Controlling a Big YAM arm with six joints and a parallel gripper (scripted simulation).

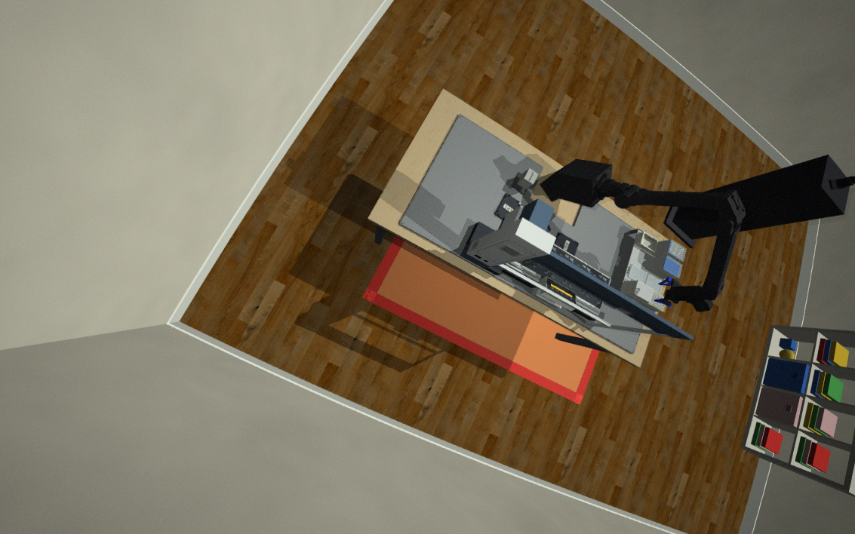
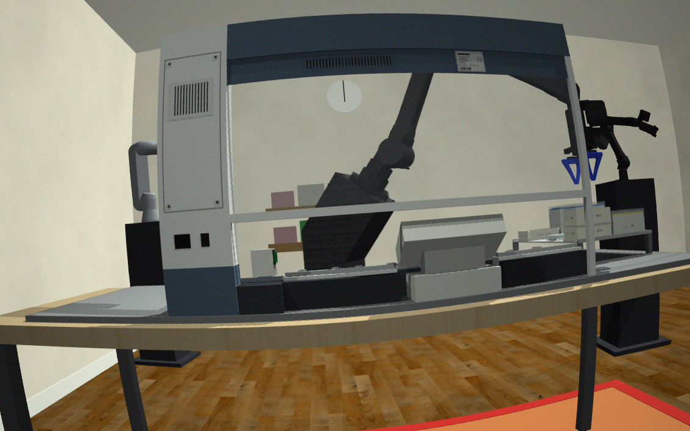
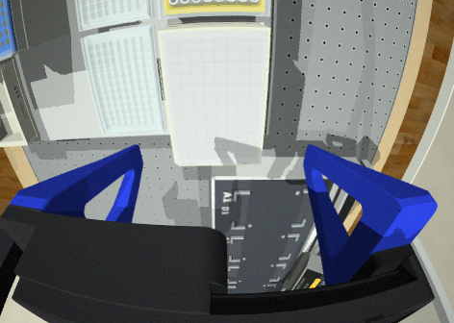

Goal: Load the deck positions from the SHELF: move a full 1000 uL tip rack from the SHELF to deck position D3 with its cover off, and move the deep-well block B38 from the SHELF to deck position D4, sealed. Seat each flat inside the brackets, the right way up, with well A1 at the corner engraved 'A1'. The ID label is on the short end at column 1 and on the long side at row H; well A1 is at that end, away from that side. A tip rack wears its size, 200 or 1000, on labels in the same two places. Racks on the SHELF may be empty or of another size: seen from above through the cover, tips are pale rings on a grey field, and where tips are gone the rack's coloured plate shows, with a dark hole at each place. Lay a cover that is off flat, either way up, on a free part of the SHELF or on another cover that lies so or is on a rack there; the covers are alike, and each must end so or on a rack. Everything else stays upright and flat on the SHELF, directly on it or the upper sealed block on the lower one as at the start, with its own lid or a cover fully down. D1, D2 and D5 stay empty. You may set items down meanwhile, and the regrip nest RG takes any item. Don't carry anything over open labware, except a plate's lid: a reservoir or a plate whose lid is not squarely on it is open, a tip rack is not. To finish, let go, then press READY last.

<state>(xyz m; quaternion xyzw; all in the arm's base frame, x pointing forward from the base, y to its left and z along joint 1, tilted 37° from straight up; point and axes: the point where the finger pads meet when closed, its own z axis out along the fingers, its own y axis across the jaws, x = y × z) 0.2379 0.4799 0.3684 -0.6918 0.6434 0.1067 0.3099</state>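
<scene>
My gripper (image 1: 657, 292) (image 2: 584, 180) (image 3: 223, 154) is open and empty, high above the shelf's deck-side edge. Between and beyond the fingers in the wrist view is a pale sealed block (image 3: 214, 98) (image 2: 578, 216), the top of a two-block stack; its ID cannot be read. Behind it a yellow tip rack (image 3: 216, 9) (image 2: 628, 223) shows pale rings on grey; its size label is not readable. A blue rack (image 3: 4, 26) (image 1: 672, 267) shows dark holes. The deck (image 3: 264, 204), with D1 and A1 engraved, lies below; its visible brackets hold nothing. D3 and D4 cannot be read.
Two low pale plates (image 3: 125, 79) (image 3: 114, 4) lie left of the stack on the shelf (image 3: 60, 119). An open-topped reservoir (image 3: 13, 122) stands at the shelf's left edge. Bare shelf shows between it and the plates. The instrument's frame post (image 2: 582, 134) stands close to the gripper in the exterior view.
</scene>
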